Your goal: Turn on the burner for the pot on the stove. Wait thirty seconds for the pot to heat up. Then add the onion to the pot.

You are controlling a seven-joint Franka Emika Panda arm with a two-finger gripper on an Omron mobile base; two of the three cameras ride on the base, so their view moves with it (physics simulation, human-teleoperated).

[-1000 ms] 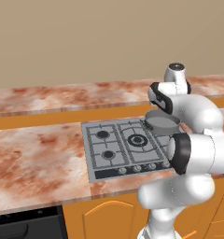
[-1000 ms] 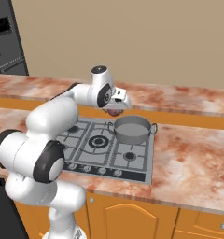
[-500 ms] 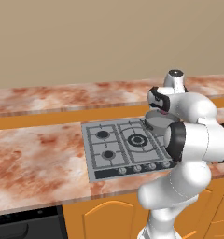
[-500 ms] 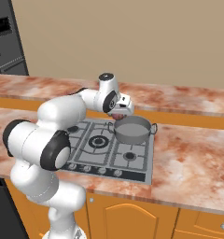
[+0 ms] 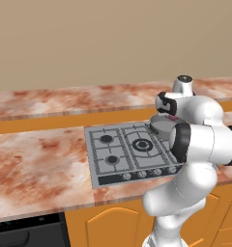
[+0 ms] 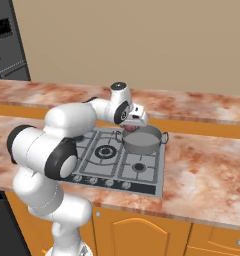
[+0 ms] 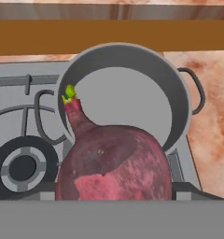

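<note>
The end effector (image 6: 134,126) is grasping the small roundish reddish-purple onion (image 7: 115,164) w/ a green sprout tip, hanging it just above the near-left rim of the round shallow grey metal pot (image 6: 141,139). In the hand view the onion is covering the near wall of the pot, w/ the bare pot floor lying beyond it. The pot is sitting on the back right burner of the flat grey rectangular gas stove (image 6: 153,173), which is set into the pink-marbled desk (image 6: 208,175).

Risks, as judged from here:
- Onion is hanging over the rim rather than the pot's centre, so letting go now may be bouncing it off the edge onto the grates or the desk.
- Sprout end is tilting up and to one side, so the bulb is likely sitting off-axis in the grip & may be rolling sideways on release.
- Dropping from a height could be knocking the light pot askew on its grate.
- Can't tell whether the flame under the pot is burning; if not, the onion is going in cold.

Count:
- 1 pot, 2 small side handles
- 1 onion
- 1 stove, 5 black burners
- knobs (image 6: 109,183) along the black front strip: approx 5, too small to be sure
- 1 arm, 1 end effector
</note>
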